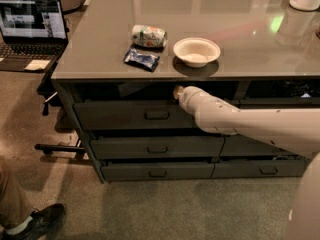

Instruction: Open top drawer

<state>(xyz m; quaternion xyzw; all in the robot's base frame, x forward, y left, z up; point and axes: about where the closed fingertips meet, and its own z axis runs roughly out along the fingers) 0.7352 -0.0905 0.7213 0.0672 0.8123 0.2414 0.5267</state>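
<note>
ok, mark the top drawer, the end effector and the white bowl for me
top drawer [120,115], camera view, left half of its flat front.
end effector [178,92], camera view, its tip, at the gap just above the top drawer's front.
white bowl [196,51], camera view, inside centre.

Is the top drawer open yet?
Cannot tell. The top drawer shows a dark gap above its front; the gripper is at that gap, right of the pull.
</note>
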